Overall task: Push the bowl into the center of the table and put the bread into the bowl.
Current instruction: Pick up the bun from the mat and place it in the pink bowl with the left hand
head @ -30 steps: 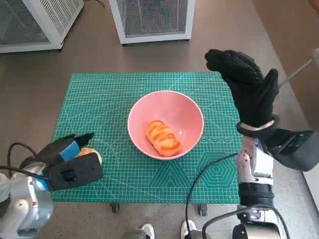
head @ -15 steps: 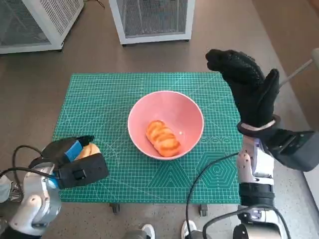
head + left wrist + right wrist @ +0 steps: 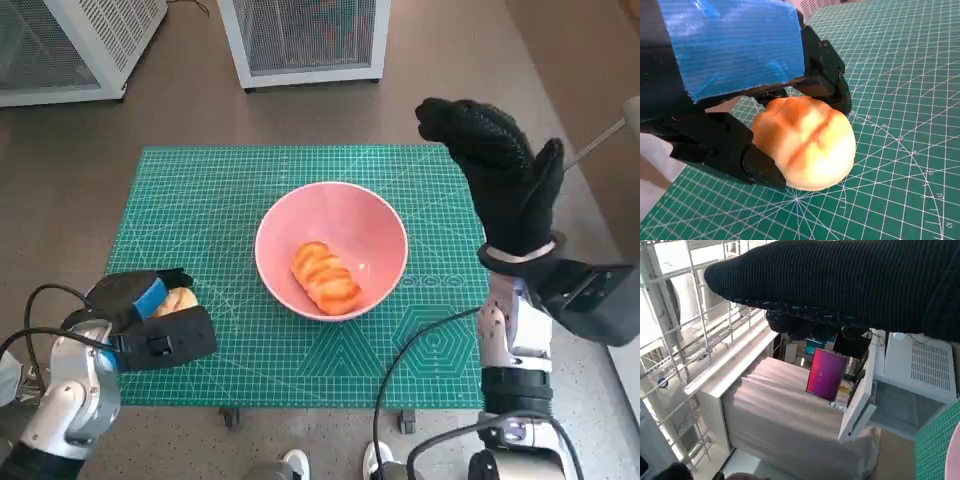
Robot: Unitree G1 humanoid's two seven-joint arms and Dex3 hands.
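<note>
Since a second ago the left hand (image 3: 140, 305) has come down a little and closed on the bun (image 3: 178, 300); the bowl (image 3: 331, 249) and right hand (image 3: 495, 170) have stayed put. Black fingers (image 3: 740, 155) of the left hand close round the bun (image 3: 805, 142), one below and one (image 3: 827, 82) above, and the bun's underside rests on the green mat (image 3: 890, 150). Beyond those fingertips, well apart toward the right hand, the pink bowl sits at the middle of the mat (image 3: 200, 200) with a striped loaf (image 3: 326, 276) lying inside it. Farther off, the gloved right hand is raised past the mat's far right corner, holding nothing, fingers bent forward and thumb apart. Behind the table stand two white mesh-fronted units (image 3: 305, 40).
</note>
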